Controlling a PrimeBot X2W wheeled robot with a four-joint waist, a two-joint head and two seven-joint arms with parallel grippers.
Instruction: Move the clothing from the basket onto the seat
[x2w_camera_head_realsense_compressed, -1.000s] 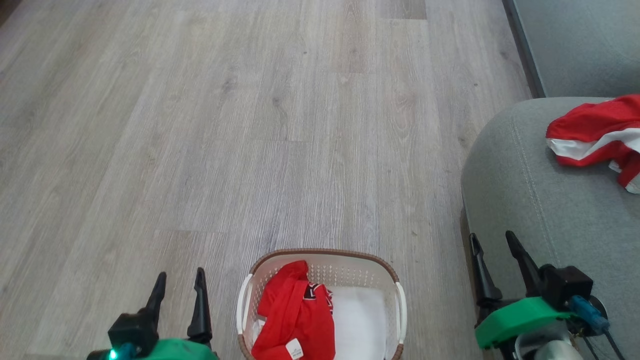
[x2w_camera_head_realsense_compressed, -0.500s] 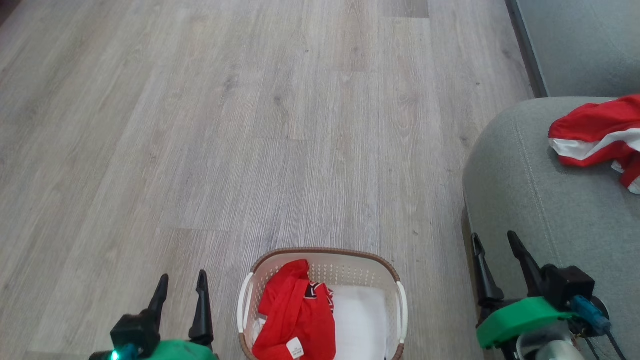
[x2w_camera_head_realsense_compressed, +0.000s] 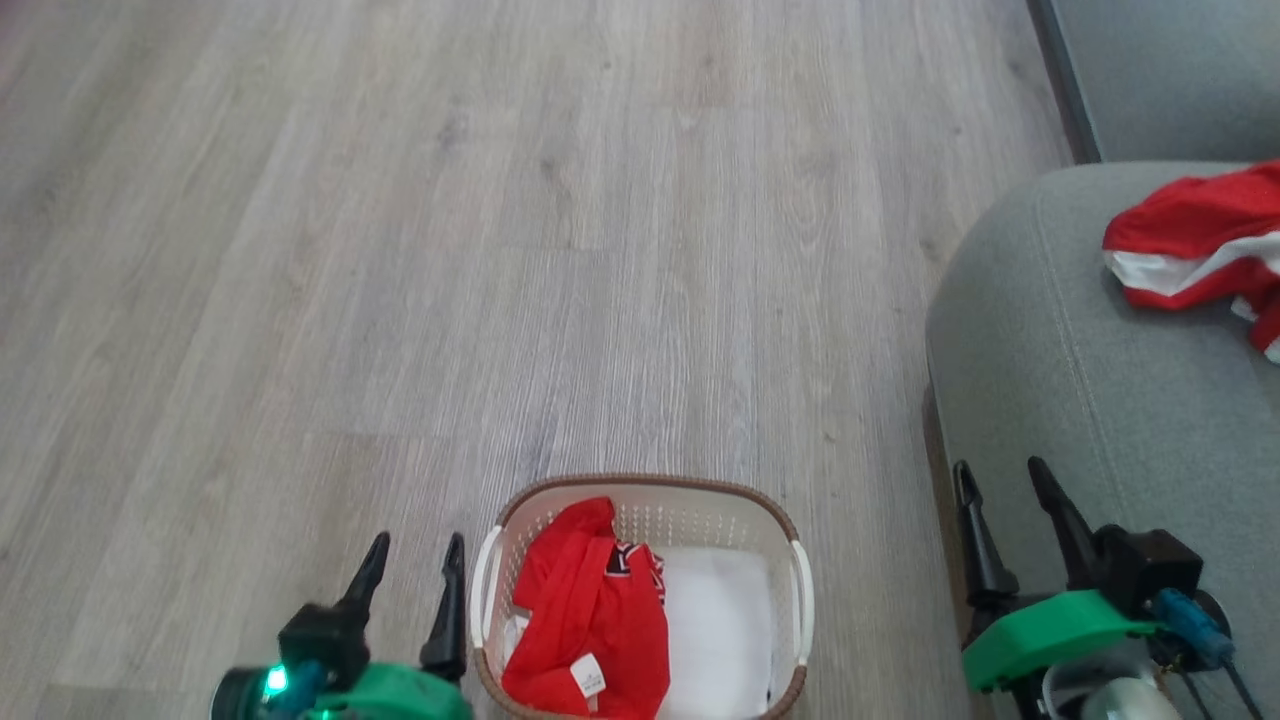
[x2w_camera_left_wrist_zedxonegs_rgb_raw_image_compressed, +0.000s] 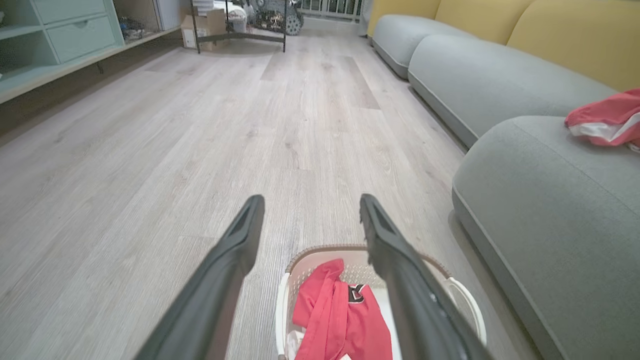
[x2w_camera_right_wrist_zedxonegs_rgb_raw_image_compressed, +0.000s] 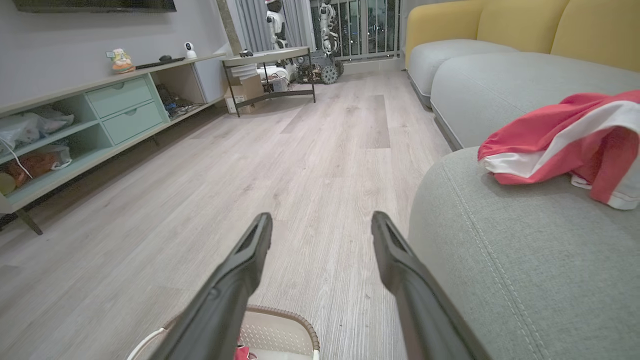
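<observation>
Flooring: pale grey wood-look planks (x2w_camera_head_realsense_compressed: 500, 250), running from 7 to 1 o'clock in our head view.

Item 1. Basket (x2w_camera_head_realsense_compressed: 640, 487): white, perforated, brown rim. It stands on the floor at 6 o'clock, near the seat but apart from it.

Item 2. Red jersey (x2w_camera_head_realsense_compressed: 590, 620): crumpled in the basket's left half, black lettering showing, white tag towards 6 o'clock. The right half of the basket shows bare white bottom.

Item 3. Seat (x2w_camera_head_realsense_compressed: 1050, 380): grey-green cushion with a stitched seam, from 2 to 5 o'clock.

Item 4. Striped garment (x2w_camera_head_realsense_compressed: 1190, 235): red with white bands, lying on the seat at 2 o'clock. We count it as delivered.

Item 5. Left gripper (x2w_camera_head_realsense_compressed: 418, 542): at 7 o'clock, just beside the basket's left handle, fingers spread wide and empty.

Item 6. Right gripper (x2w_camera_head_realsense_compressed: 1000, 467): at 5 o'clock, by the seat's front edge, fingers wide and empty.

Step in hand, by our judgement: fetching the jersey, with the left gripper nearest.

Handling notes:
- We bring the fingers down inside the rim, clear of the handle, onto the raised ridge of cloth at the pile's 12 o'clock end.
- Thin fabric slips, so we pinch a gathered fold, not a single layer.
- We lift straight up until the hem clears the rim, or the light basket may drag along.
- We then carry the jersey towards 3 o'clock and set it down beside the striped garment.
</observation>
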